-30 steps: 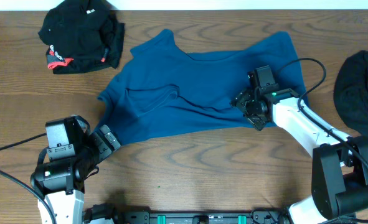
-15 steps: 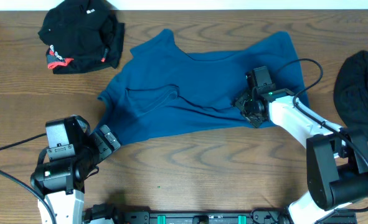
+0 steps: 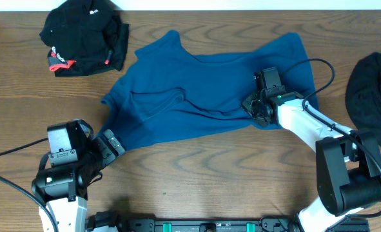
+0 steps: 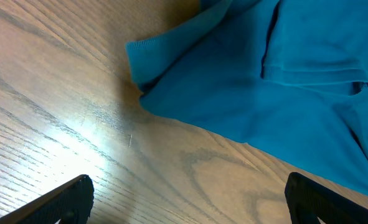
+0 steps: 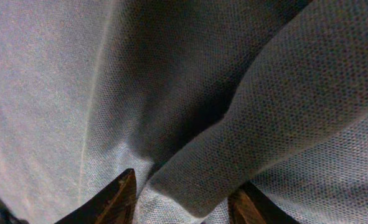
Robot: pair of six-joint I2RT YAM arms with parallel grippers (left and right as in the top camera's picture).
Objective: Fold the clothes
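Now right tool (image 5: 184, 200) closing on fold of teal shirt (image 3: 177, 103); left tool (image 4: 193, 200) apart, shirt edge ahead.

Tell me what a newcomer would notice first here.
A teal-blue shirt sprawls across the table, the right claw pressed into its lower right edge, a ridge of cloth between its fingers. A black garment with red-and-white trim lies bunched at the far left corner, a dark one at the right edge.

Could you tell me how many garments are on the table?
3: a teal shirt across the middle, a black garment with red trim back left, a dark garment cut off at the right edge. Others may hide beneath.
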